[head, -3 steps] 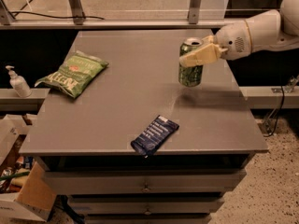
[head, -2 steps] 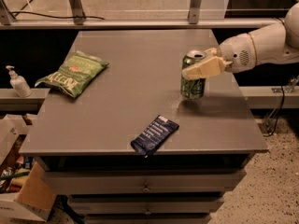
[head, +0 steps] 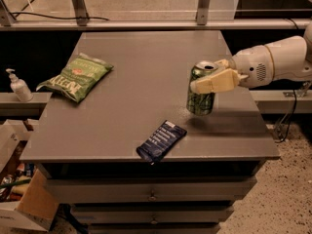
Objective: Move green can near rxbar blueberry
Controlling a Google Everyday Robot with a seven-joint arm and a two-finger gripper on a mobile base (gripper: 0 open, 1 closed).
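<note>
Start at the front edge: the rxbar blueberry (head: 161, 140) lies flat and slanted on the grey table (head: 146, 52), nearer the camera than the pincer and down to its picture-left. It is the landmark, so it lies untouched. There is bare table top behind it and to its sides for a landing.

Up a step and here is the action. The gripper (head: 207, 78) comes in from the picture-right on its white arm (head: 273, 65), jaws closed around the green can (head: 200, 104). One pale finger (head: 217, 81) crosses the can's front just under the silver top. The other sits behind the rim. It is a high side grip, which I'd say keeps the can upright and its base free to set down. The can leans a touch, and the shadow under it suggests it hangs just clear of the table. Between can and bar there is only a short diagonal of open surface. The can is close already, and I judge that a small carry toward the camera, then a lowering, would finish it.

Farther back, well off to the pincer's picture-left, the green chip bag (head: 75, 76) lies flat, out of the path. Beyond it, off the table, a sanitizer bottle (head: 17, 84) stands on a ledge.
</note>
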